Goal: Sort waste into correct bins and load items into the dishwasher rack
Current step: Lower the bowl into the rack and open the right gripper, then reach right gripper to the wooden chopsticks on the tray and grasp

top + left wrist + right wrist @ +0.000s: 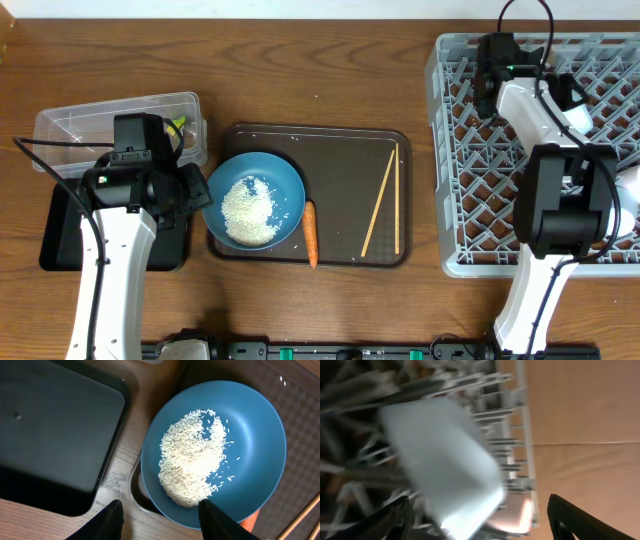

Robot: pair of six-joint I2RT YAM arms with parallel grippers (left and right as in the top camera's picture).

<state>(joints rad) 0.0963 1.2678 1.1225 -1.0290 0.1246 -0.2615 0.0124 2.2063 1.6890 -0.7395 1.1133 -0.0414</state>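
The blue plate (290, 178) with a heap of rice (249, 208) sits on the left of the brown tray (345, 140). My left gripper (200, 195) is open at the plate's left rim. In the left wrist view its fingers (160, 522) straddle the plate's (255, 435) near rim, beside the rice (192, 465). The carrot (310, 235) and chopsticks (385, 200) lie on the tray. My right gripper (618, 205) is open over the dishwasher rack (470, 150). The blurred right wrist view shows its fingers (480, 520) spread above a light-blue bowl (445, 460) among the pegs.
The clear box (100, 125) holds a green-yellow wrapper (178, 125) at the far left. The black tray (60, 240) lies in front of it, partly under my left arm, and shows in the left wrist view (50, 430). My right arm crosses the rack.
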